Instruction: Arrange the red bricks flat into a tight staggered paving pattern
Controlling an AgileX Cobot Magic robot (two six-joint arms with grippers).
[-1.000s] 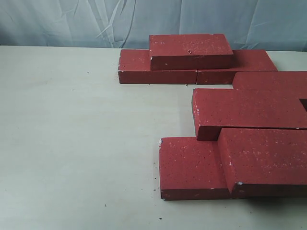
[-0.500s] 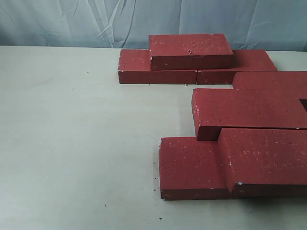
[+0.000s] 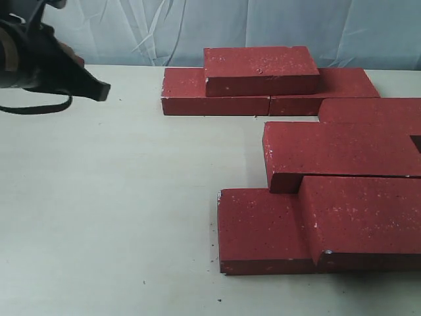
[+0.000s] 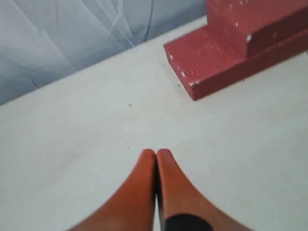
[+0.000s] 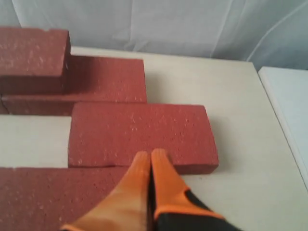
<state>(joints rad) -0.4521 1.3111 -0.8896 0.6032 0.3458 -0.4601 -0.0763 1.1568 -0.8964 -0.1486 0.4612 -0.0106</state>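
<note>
Exterior view: the pale table point(image 3: 99, 197) carries the red bricks point(image 3: 329, 148) along its far and right side. They are not yet one flat layer. One brick point(image 3: 260, 66) rides on the far row, and another point(image 3: 362, 214) overlaps the nearest brick point(image 3: 260, 227).

The left arm point(image 3: 39, 59) hangs over bare table, well apart from all of them. The left gripper point(image 4: 156, 154) has its orange fingers pressed together and holds nothing. A stepped pair of bricks point(image 4: 207, 62) lies ahead of the tips, probably the far stack, corner toward them.

The right gripper point(image 5: 150, 156), also pressed together and empty, is much nearer. Its tips sit over the near long edge of a flat brick point(image 5: 139, 130), whose long axis runs crosswise to the fingers. I judge the right arm better placed to work that brick.
</note>
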